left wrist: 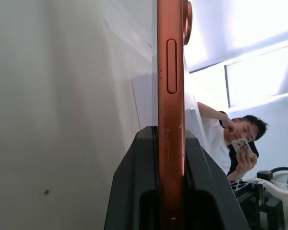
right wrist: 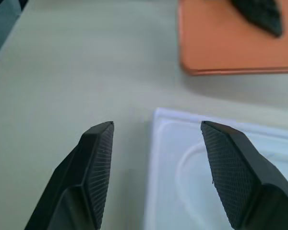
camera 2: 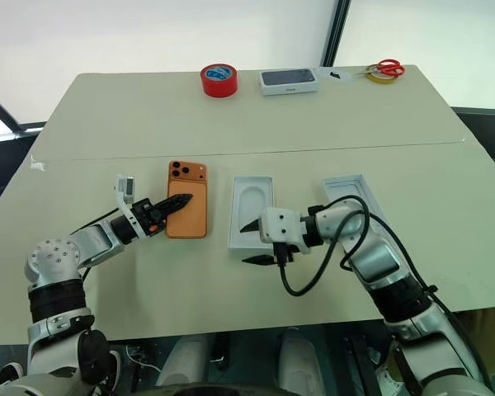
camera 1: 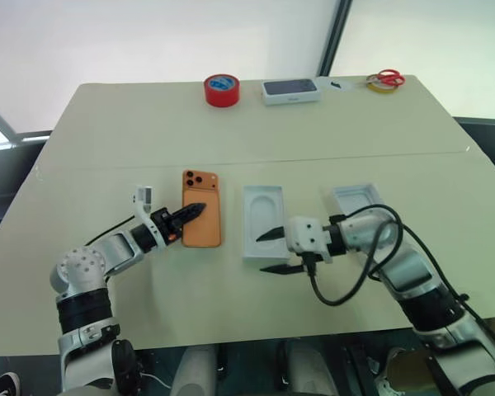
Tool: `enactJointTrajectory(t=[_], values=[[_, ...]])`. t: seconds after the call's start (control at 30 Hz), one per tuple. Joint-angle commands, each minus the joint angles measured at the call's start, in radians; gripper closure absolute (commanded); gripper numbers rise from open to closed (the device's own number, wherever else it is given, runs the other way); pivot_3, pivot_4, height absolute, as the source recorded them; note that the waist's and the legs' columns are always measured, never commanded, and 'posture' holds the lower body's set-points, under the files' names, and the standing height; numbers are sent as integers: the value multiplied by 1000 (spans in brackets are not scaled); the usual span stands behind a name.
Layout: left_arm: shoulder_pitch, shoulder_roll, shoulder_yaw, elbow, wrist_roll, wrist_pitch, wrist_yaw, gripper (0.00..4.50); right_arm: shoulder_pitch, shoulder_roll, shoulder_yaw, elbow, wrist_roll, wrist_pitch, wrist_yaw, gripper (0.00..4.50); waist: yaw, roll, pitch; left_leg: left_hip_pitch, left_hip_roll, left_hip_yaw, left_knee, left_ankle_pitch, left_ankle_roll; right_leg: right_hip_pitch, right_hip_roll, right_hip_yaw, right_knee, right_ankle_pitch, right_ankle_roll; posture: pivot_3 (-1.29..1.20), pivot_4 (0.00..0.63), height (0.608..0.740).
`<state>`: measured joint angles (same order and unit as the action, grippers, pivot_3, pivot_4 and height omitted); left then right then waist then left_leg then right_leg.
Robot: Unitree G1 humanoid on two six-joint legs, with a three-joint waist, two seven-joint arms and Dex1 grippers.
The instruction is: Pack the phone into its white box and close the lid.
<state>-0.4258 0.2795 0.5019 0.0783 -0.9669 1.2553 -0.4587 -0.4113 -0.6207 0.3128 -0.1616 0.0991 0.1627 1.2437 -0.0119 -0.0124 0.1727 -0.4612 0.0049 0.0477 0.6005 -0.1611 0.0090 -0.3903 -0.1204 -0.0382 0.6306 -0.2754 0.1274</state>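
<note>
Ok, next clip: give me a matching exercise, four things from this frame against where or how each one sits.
Things:
1. phone
2. right tool
3. red tape roll
4. scissors

Places or states:
A. far edge of the table, left of the dark-topped box
B. clamped in the left tool
C. open, at the near end of the recessed white tray
D. far right corner, at a yellow tape roll

Pairs: 1-B, 2-C, 3-A, 4-D
</note>
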Motion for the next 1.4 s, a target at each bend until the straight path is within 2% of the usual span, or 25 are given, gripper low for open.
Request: enactJointTrajectory(t=[0.03,0.4,0.5,0.63,0.67,0.83,0.97,1.03,1.17,1.4], values=[[0,15,-24,-73,-30,-17,-16,4500,11,-33,-13,-14,-29,-64,-22,1515,1,0,0,0,0,0,0,0,0,0,0,0,0,0,-1,0,150,740],[-23,11,-62,-61,-23,-62,8,4500,20,-28,0,23,-51,-65,-76,1515,3,0,0,0,1,0,1,0,0,0,-1,0,-1,-2,-4,0,150,740],[-24,11,-70,-59,-24,-64,13,4500,15,-31,5,32,-59,-27,-77,2338,3,0,0,0,1,0,1,0,0,0,-1,0,-1,-2,-4,0,150,740],[-21,12,-77,-62,-30,-64,16,4500,28,-47,18,25,-71,-18,-62,4385,3,0,0,0,1,0,1,0,0,0,-1,0,-1,-2,-4,0,150,740],[-20,12,-78,-64,-32,-64,15,4500,34,-49,18,16,-65,-15,-59,4457,3,0,0,0,1,0,1,0,0,0,-1,0,-1,-2,-4,0,150,740],[-22,13,-75,-60,-33,-71,22,4500,18,-25,-4,-23,-8,60,-62,4457,3,0,0,0,1,0,1,0,0,0,-1,0,-1,-2,-4,0,150,740],[-97,-33,-14,-44,-102,-56,114,4500,-35,30,-18,3,-10,76,-125,4457,4,-1,0,0,1,0,1,0,0,0,-1,0,-1,-1,-5,0,150,740],[-149,-62,27,-17,-156,-37,187,4500,-64,48,-6,33,-36,75,-150,4457,7,-2,1,-2,2,-1,3,0,0,0,0,0,-1,-1,-5,0,150,740],[-206,-79,31,-6,-173,-47,240,4500,-113,84,26,121,-112,15,-221,4457,7,-2,1,-2,1,-1,5,-1,1,1,1,-1,-1,0,-4,0,150,740],[-210,-62,23,21,-200,-22,259,4500,-68,77,15,53,-32,51,-159,4457,4,-2,1,-2,1,0,6,1,3,2,4,-1,0,1,-1,0,150,740]])
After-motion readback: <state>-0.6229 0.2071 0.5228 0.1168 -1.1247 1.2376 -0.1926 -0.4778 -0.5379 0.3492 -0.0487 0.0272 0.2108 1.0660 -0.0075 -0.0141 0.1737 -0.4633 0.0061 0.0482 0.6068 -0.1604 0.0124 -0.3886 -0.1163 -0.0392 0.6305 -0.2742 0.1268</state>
